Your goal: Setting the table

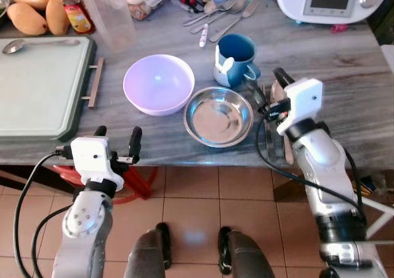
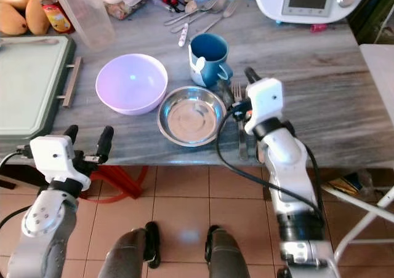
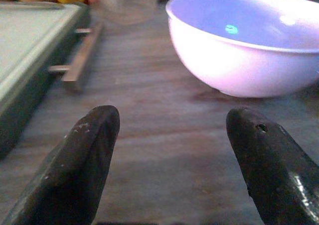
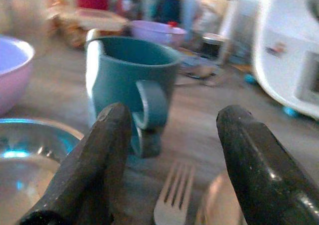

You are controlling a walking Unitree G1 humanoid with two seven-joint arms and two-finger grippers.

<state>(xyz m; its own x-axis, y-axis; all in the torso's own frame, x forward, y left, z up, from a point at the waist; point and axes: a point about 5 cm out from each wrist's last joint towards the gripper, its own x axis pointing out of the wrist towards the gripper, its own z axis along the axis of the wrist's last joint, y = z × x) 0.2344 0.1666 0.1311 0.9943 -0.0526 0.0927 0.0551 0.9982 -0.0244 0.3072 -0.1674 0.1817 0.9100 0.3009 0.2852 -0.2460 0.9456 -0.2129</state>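
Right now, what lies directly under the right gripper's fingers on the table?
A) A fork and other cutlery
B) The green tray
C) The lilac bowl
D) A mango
A: the right gripper hovers with open fingers over a fork lying beside the steel bowl, just in front of the blue mug.

Lilac bowl (image 1: 158, 83), shiny silver steel dish (image 1: 218, 115), teal-blue mug (image 1: 236, 59). Table (image 1: 345, 81) grey with wood-grain streaks. Pale green tray (image 1: 37, 87), darker rim. My fingers (image 3: 75, 170) black, wrists white. Floor (image 1: 191, 192) terracotta tile. Mangoes (image 1: 28, 16) orange-yellow.
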